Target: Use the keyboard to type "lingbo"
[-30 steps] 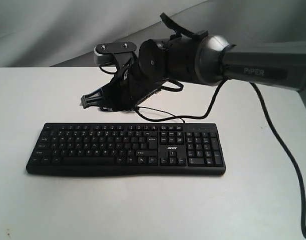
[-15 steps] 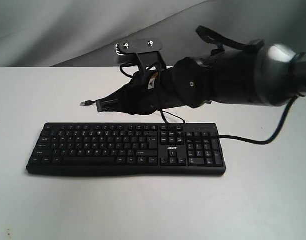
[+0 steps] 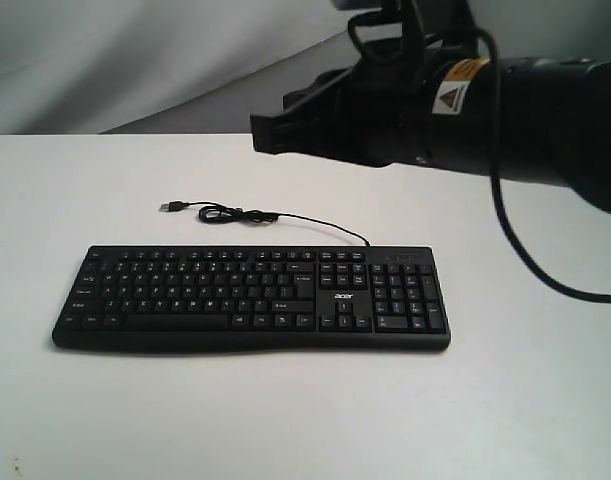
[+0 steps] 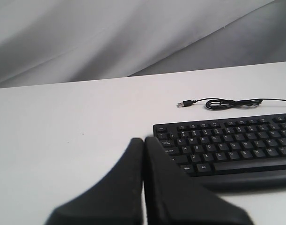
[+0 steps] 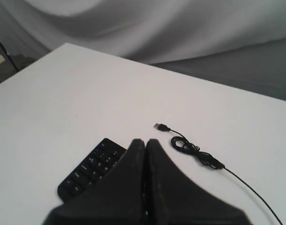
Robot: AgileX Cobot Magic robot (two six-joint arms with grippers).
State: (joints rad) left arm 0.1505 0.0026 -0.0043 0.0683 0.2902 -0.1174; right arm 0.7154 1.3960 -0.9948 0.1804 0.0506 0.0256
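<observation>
The black keyboard [image 3: 250, 295] lies flat on the white table, its number pad to the right. Its thin USB cable [image 3: 235, 213] curls behind it, unplugged. My right gripper [image 3: 258, 133] hangs high above the keyboard, fingers pressed together and touching nothing. The right wrist view shows this gripper [image 5: 145, 142] shut, with a corner of the keyboard [image 5: 89, 168] and the cable [image 5: 194, 150] below. My left gripper [image 4: 143, 140] is shut and empty, near the left end of the keyboard [image 4: 236, 140]. It is out of the exterior view.
The right arm's bulky body [image 3: 505, 110] fills the upper right, and its black cable [image 3: 530, 265] loops down over the table's right side. A grey cloth backdrop [image 3: 105, 60] hangs behind the white table [image 3: 285, 410].
The right arm has risen and drawn back to the right, away from the keyboard's rear edge, uncovering the USB cable. The keyboard has not moved.
</observation>
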